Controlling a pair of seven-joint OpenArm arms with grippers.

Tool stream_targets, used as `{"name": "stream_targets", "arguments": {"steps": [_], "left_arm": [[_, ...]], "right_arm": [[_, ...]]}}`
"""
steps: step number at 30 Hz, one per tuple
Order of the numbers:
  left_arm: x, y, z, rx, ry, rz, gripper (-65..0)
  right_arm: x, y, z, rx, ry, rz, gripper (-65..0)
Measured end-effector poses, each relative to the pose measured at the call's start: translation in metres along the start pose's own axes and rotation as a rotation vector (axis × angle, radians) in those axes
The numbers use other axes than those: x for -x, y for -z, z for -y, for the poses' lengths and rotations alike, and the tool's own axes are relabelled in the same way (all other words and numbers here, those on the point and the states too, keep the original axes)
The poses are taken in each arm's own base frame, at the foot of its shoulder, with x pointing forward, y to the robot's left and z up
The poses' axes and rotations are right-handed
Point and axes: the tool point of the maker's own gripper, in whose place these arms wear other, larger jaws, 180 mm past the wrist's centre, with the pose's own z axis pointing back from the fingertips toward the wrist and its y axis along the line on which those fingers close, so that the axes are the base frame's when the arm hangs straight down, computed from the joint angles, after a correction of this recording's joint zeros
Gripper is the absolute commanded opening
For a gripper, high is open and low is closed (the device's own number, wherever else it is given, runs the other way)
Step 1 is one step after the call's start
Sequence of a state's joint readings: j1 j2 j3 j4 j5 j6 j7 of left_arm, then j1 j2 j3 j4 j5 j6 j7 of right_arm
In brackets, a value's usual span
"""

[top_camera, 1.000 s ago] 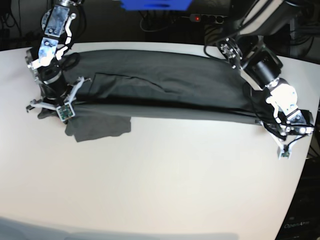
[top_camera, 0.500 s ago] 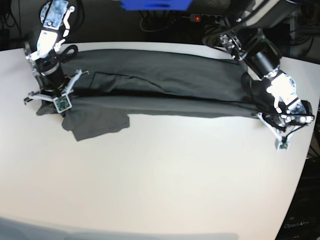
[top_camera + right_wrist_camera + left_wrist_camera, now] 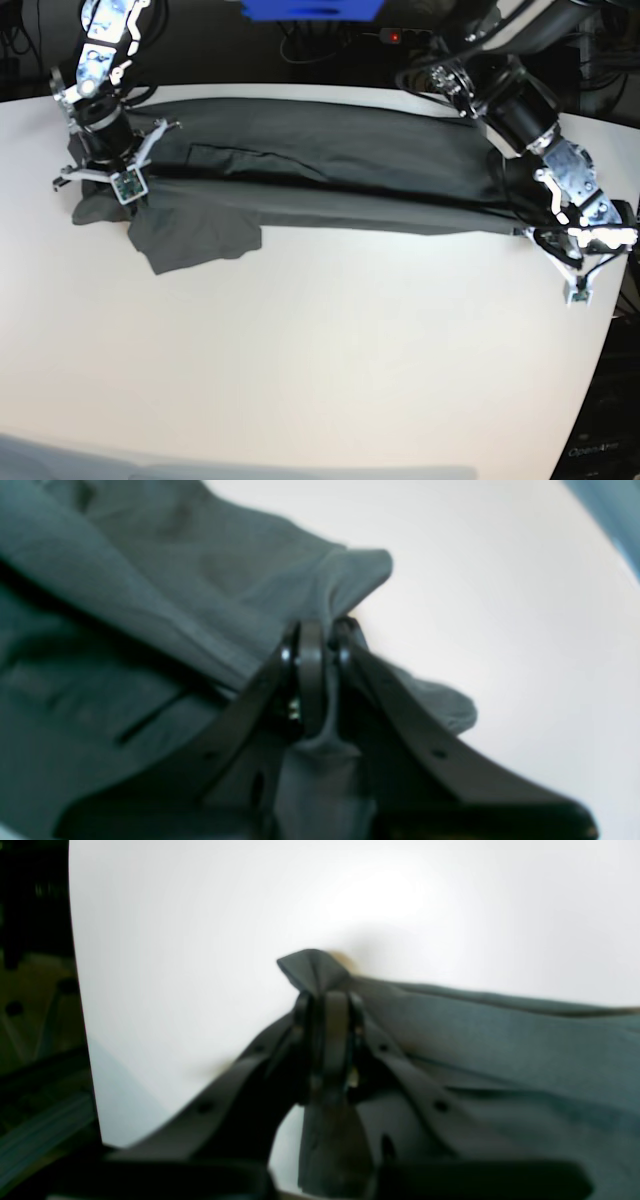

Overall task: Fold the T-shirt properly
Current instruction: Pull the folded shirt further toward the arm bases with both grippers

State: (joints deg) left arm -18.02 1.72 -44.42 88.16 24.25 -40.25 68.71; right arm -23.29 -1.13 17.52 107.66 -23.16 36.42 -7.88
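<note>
The dark grey T-shirt (image 3: 330,165) lies stretched in a long band across the far half of the white table (image 3: 350,350). A sleeve (image 3: 195,235) spreads out at its near left. At the right end of the band, my left gripper (image 3: 527,228) is shut on the cloth. In the left wrist view its jaws (image 3: 327,1005) pinch a peaked fold of T-shirt (image 3: 500,1050). My right gripper (image 3: 95,185) is shut on the left end. The right wrist view shows its jaws (image 3: 320,645) clamped on a bunched edge of T-shirt (image 3: 150,580).
A blue object (image 3: 310,8) and a power strip with a red light (image 3: 397,37) sit beyond the table's far edge. The table's right edge (image 3: 610,330) runs close to my left gripper. Dark cables and gear fill the background.
Both grippers have moved toward the far side of the table, still holding the shirt. The shirt's near edge has followed them, and the band lies a little farther back.
</note>
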Motion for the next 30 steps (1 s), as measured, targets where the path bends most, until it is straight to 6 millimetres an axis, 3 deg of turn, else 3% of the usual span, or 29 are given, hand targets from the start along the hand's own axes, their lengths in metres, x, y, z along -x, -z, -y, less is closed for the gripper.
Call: {"name": "stream_targets", "arguments": {"steps": [4,11,15,21,27,30], "left_arm": [[0.001,-0.003,0.012,0.014,0.048,0.021,-61.9],[0.012,-0.013,0.024,0.053,0.063,-0.002,-61.9],[0.01,-0.018,0.021,0.054,0.063,0.021,-61.9],[0.033,-0.013,0.025,0.08,0.066,-0.028,-61.9],[0.035,-0.014,0.025,0.104,0.063,-0.025,-61.9],[0.037,-0.014,0.022,0.101,0.077,-0.033,-61.9]], "right_arm": [[0.004,-0.003,-0.003,-0.007,0.0,-0.007,-64.6],[0.013,-0.007,0.011,0.032,0.006,-0.029,-64.6],[0.015,-0.009,0.01,0.029,0.007,-0.032,-64.6],[0.019,-0.015,0.006,0.017,-0.001,-0.029,-64.6],[0.031,-0.017,0.006,0.021,-0.073,-0.088,-64.6],[0.025,-0.017,0.003,0.025,-0.068,-0.066,-64.6]]}}
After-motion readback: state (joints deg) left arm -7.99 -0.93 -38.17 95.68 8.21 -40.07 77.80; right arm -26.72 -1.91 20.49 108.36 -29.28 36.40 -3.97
